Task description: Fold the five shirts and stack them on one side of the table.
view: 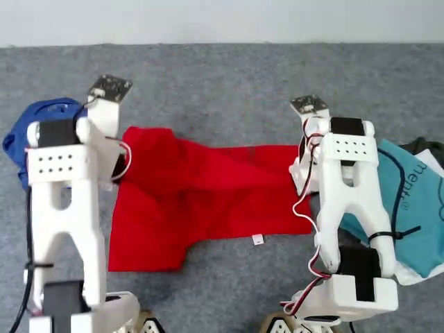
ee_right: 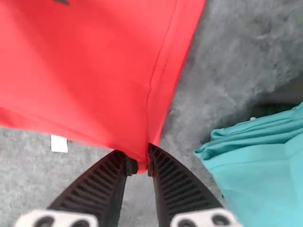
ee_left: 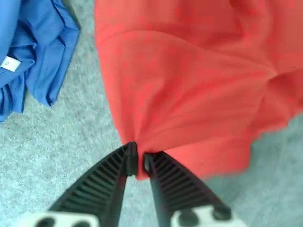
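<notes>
Red shirt (view: 201,194) lies spread over the middle of the grey desk (view: 229,76), reaching from one arm to the other. It is bunched along its far edge and flatter toward the near one.

The high view gives the whole layout. A blue shirt (view: 17,142) sits crumpled at the desk's left end beside the left arm. A teal shirt (view: 409,208) is heaped at the right end beside the right arm, with a dark garment (view: 424,146) and a strip of white cloth (view: 415,277) peeking from under it. From above, the arms' white bodies lie over the red shirt's two ends.

The wrist views give the grasps close up. The left gripper (ee_left: 137,158) has its fingers pinching the red shirt's edge, and folds fan out from the pinch. The right gripper (ee_right: 139,163) has its fingers pinching the red cloth right where a stitched seam ends at its edge.

A small white tag (view: 257,240) lies at the red shirt's near edge, just off the cloth on the desk. The left wrist view adds a white label (ee_left: 9,64) on the blue shirt, its print too small to read. Dark lettering (view: 420,173) and a curved line run across the teal shirt in the high view.
</notes>
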You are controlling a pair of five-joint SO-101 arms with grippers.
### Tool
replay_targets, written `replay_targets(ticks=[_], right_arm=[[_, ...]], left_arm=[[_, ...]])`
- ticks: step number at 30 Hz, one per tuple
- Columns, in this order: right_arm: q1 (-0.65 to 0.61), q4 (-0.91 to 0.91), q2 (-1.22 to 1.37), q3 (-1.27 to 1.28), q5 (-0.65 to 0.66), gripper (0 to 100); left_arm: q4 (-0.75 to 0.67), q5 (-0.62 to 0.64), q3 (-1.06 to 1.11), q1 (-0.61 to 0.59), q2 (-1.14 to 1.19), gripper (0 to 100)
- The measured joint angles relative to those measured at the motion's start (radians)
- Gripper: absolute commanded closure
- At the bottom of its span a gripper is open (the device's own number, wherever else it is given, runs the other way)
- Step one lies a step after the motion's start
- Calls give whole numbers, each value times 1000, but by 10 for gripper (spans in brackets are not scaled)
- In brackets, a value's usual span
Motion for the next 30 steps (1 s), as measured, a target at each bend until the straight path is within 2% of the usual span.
replay_targets(ticks=[10,17,24,30], right_arm=[[0,0,0,58,0,988],[0,0,0,58,0,988],[0,2,-17,83,37,988],[-9,-34,-138,192,40,988]], left_arm=[[0,-230,336,0,-261,987],[-3,-381,520,0,-362,987],[-8,-482,666,0,-410,987],[-8,-512,681,0,-420,987]])
